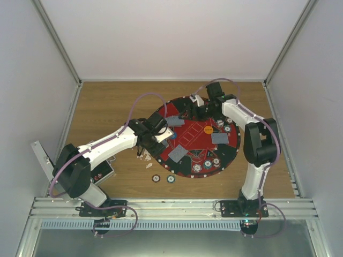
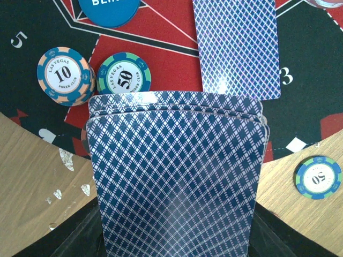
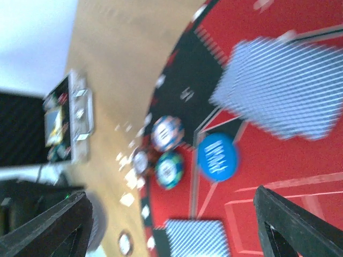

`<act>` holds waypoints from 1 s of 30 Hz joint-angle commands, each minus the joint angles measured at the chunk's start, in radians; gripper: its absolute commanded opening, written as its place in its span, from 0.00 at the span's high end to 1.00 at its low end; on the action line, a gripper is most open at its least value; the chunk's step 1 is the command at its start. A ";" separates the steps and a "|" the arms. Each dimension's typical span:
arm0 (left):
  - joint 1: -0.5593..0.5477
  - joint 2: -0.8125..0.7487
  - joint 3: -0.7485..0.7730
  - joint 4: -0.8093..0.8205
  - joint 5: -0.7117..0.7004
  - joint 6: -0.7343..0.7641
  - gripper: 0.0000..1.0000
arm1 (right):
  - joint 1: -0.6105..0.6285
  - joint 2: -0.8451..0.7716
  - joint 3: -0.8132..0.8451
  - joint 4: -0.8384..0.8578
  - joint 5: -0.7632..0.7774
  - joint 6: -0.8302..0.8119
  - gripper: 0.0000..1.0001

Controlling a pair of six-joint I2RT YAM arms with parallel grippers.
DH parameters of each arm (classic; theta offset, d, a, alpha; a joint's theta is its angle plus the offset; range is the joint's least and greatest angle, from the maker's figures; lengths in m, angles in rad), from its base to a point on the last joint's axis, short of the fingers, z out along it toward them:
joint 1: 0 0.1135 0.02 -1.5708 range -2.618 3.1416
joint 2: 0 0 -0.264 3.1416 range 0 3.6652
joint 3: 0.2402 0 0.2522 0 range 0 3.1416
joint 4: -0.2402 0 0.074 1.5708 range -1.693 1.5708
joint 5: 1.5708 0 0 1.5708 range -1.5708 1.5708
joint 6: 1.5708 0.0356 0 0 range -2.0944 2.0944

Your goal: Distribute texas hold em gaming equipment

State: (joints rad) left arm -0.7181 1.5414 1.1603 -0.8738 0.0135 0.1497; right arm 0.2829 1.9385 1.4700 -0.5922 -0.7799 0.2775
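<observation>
While left pincer (image 1: 159, 136) clamps card stack (image 2: 177, 176) over mat (image 2: 161, 43) rim, right pincer (image 3: 174, 225) stands wide, empty, above mat.

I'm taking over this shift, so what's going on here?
The left gripper is shut on a deck of cards, holding it over the left edge of the round mat. The right gripper hangs open and empty over the mat's far side. Face-down cards and chips already lie on the mat; two chips sit off it, on the table.
</observation>
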 commanded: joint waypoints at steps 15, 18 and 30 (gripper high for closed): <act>-0.004 -0.035 -0.008 0.036 0.014 0.012 0.42 | 0.211 0.151 0.038 -0.373 -0.352 -0.316 0.25; -0.004 -0.032 -0.004 0.036 0.015 0.011 0.42 | 0.218 0.172 0.045 -0.364 -0.352 -0.311 0.31; -0.004 -0.029 -0.005 0.036 0.016 0.011 0.42 | 0.239 0.226 0.121 -0.376 -0.371 -0.310 0.30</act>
State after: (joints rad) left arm -0.7185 1.5394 1.1599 -0.8715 0.0185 0.1501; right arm 0.5064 2.1433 1.5501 -0.9516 -1.1191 -0.0154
